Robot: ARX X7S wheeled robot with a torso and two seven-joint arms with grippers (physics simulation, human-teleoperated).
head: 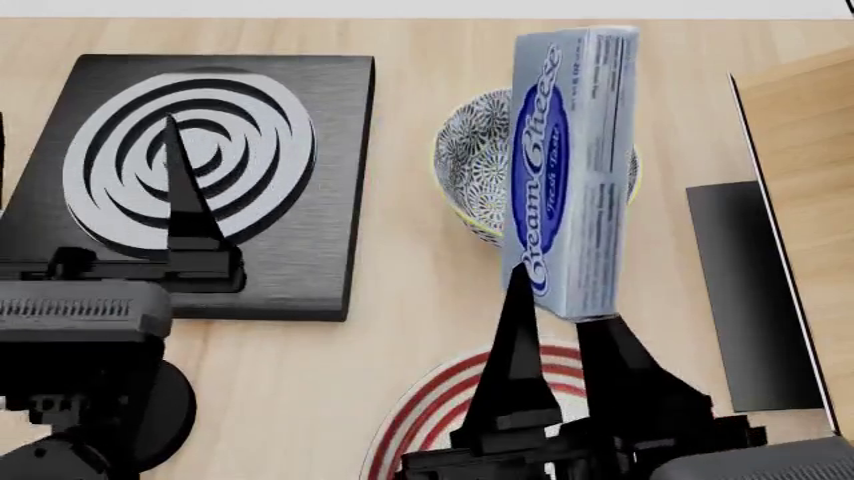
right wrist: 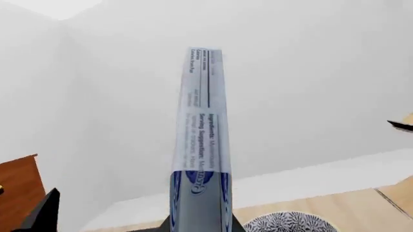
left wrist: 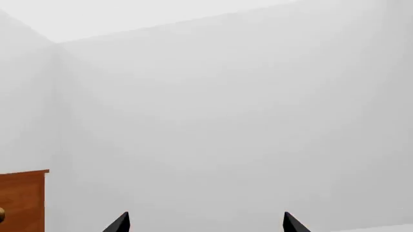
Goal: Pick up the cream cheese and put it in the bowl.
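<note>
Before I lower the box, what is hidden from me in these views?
- Head view: the cream cheese covers most of the bowl.
- Right wrist view: the picture's edge cuts off the bowl and the grip point.
- Left wrist view: only wall, a brown cabinet and left fingertips; table unseen.

The right gripper is raised at the lower middle of the head view, its two dark fingers pointing up and away from the robot, closed on the near end of the cream cheese, which stands on end above them. In the right wrist view both fingertips show at the edge and the box fills the middle. The left gripper sits at the head view's left, pointing forward; in its wrist view the two fingertips stand wide apart, holding nothing.
</note>
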